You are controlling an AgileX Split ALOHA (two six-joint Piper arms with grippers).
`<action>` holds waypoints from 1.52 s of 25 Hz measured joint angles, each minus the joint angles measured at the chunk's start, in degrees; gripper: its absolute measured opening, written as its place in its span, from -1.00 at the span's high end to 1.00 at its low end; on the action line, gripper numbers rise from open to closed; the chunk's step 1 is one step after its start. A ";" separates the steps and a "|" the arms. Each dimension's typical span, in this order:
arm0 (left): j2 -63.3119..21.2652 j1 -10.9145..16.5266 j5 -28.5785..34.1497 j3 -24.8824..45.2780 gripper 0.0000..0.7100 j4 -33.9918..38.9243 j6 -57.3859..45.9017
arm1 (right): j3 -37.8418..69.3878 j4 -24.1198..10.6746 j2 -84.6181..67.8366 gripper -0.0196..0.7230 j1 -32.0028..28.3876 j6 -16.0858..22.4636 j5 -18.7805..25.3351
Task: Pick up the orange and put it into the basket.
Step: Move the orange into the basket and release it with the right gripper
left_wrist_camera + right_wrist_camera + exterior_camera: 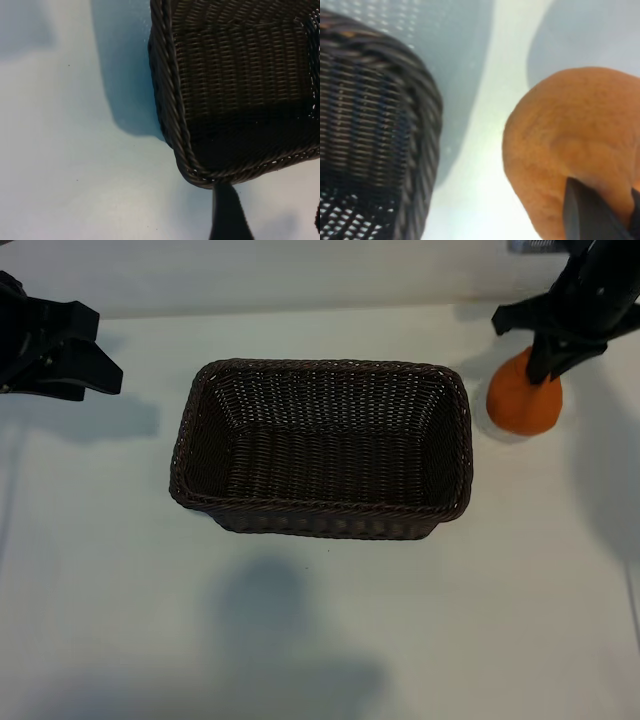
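White matte table (320, 640) fills the view. Soft grey shadows (290, 640) pool on its near part. A darker band (300, 270) runs along its far edge. Lighting diffuse, slightly bluish on the surface.

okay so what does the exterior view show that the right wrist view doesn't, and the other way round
Only the exterior view shows the whole dark brown woven wicker basket, with nothing in it, and the left tool, parked by the table's far left edge. It also shows the right tool closed on the top of the small round orange fruit.

Only the right wrist view shows the fruit's dimpled skin close up and one dark finger pressed against it.

Both show the fruit beside the basket's right end, outside it, just above the white table.
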 joint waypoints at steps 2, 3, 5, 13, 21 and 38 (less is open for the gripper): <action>0.00 0.00 -0.22 0.00 -0.29 0.00 0.00 | -0.53 0.00 -1.71 0.77 0.00 0.00 0.70; 0.00 0.00 -0.32 0.00 -0.29 0.00 0.00 | -0.55 0.00 -2.81 0.77 0.00 0.00 0.84; 0.00 0.00 -0.40 0.00 -0.29 0.00 0.00 | -0.62 0.00 -4.70 0.77 0.00 0.00 1.34; 0.00 0.00 -0.46 0.00 -0.29 -0.05 0.00 | -0.62 0.00 -9.96 0.77 0.00 0.00 1.94; 0.00 0.00 -0.46 0.00 -0.29 -0.05 0.05 | -0.62 1.49 -13.92 0.77 0.00 0.00 2.12; 0.00 0.00 -0.46 0.00 -0.29 -0.46 0.05 | -0.62 3.96 -16.10 0.77 14.78 1.56 0.49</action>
